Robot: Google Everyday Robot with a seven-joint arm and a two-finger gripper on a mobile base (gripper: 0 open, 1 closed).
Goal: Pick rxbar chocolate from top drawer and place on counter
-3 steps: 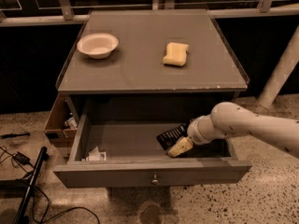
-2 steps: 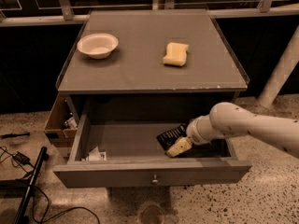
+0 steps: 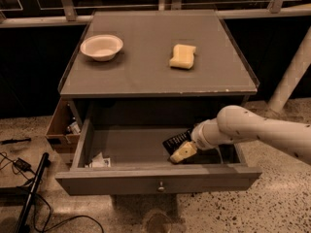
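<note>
While the top drawer (image 3: 121,184) stands open beneath the counter's (image 3: 146,76) front edge, we see the gripper (image 3: 180,150) down inside its right half, below the front right corner. The rxbar chocolate (image 3: 173,141) lies in the drawer right against the gripper; whether it is clasped we cannot tell. A white bowl (image 3: 101,47) sits near the middle of the left edge, a yellow sponge (image 3: 182,56) right of centre.

The small flat black wrapper bar (image 3: 175,141) with white print sits at a slant inside the wide shallow grey drawer (image 3: 146,181), toward its right front, with the claw (image 3: 180,150) right at its near end. The drawer stands pulled open beneath the flat grey square bench (image 3: 146,67) with its clear raised rim.
</note>
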